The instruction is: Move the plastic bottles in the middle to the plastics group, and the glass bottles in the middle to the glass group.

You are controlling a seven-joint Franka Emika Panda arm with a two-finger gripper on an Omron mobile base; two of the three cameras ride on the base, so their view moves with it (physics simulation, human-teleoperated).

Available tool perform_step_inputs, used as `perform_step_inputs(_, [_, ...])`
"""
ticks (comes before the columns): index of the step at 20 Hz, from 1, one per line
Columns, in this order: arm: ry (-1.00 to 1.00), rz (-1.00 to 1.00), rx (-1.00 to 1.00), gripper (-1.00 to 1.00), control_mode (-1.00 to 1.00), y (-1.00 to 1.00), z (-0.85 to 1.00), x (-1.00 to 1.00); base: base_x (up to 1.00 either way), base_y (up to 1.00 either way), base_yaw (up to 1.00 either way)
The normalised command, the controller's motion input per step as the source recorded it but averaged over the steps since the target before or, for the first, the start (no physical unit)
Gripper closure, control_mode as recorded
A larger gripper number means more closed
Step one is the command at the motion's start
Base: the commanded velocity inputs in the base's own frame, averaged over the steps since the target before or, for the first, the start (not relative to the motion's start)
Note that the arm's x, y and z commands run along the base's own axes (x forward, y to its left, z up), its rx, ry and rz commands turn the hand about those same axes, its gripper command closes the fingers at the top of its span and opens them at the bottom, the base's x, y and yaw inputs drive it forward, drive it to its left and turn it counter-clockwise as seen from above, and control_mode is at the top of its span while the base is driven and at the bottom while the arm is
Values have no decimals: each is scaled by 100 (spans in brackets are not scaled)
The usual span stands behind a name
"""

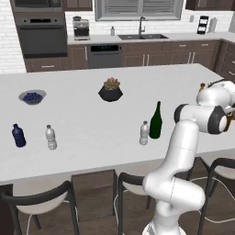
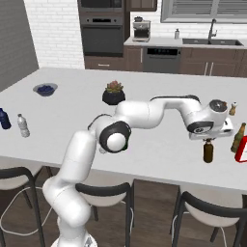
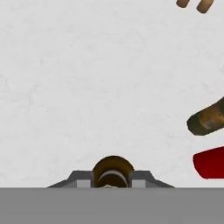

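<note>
My gripper is shut on the neck of the slim amber glass bottle, which hangs upright at the right end of the island, at or just above the counter. In the hand view the bottle's round top sits between my fingertips. The glass group's brown bottle stands close to the right of it and also shows as brown bottle. The dark green wine bottle and the clear plastic bottle stand together mid-counter. At the far left stand the dark blue bottle and a clear capped bottle.
A red object lies right of the brown bottle, near the counter's front edge. Small shakers stand behind. A potted plant and a bowl of blueberries sit farther back on the white counter. Stools line the near side.
</note>
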Motion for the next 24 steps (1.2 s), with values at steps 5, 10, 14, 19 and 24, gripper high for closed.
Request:
perform_step_inputs(5, [0,0,-7,100,-100,-1,-34,31,0,0,0])
perform_step_inputs(10, [0,0,-5,100,-100,-19,-24,30,0,0,0])
perform_step_inputs(14, [0,0,-1,100,-100,-13,-6,16,0,0,0])
perform_step_inputs(19, [0,0,0,100,-100,-8,0,2,0,0,0])
perform_step_inputs(24, [0,0,0,100,-100,0,-8,11,0,0,0])
